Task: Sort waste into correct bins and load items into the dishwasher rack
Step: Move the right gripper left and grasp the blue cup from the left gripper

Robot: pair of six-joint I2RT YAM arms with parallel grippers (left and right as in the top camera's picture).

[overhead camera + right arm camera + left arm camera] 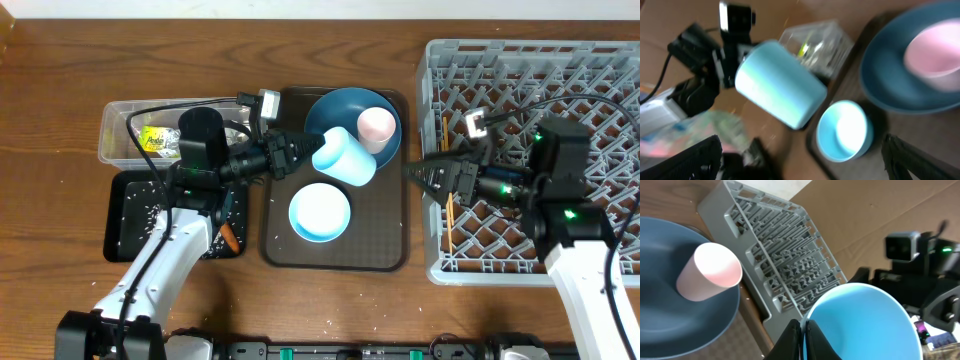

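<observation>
My left gripper is shut on the rim of the small light-blue cup, holding it tipped on its side above the brown tray. In the left wrist view the fingers pinch the cup's wall. The pinkish-white cup lies on the dark-blue plate. The light-blue bowl sits on the tray below. My right gripper stands open at the left edge of the grey dishwasher rack, empty. The right wrist view is blurred and shows the cup, the bowl and the plate.
The brown serving tray lies between the bins and the rack. A clear tub holds a yellow-green wrapper. The black tray has rice grains in it, and a short carrot lies at its right end.
</observation>
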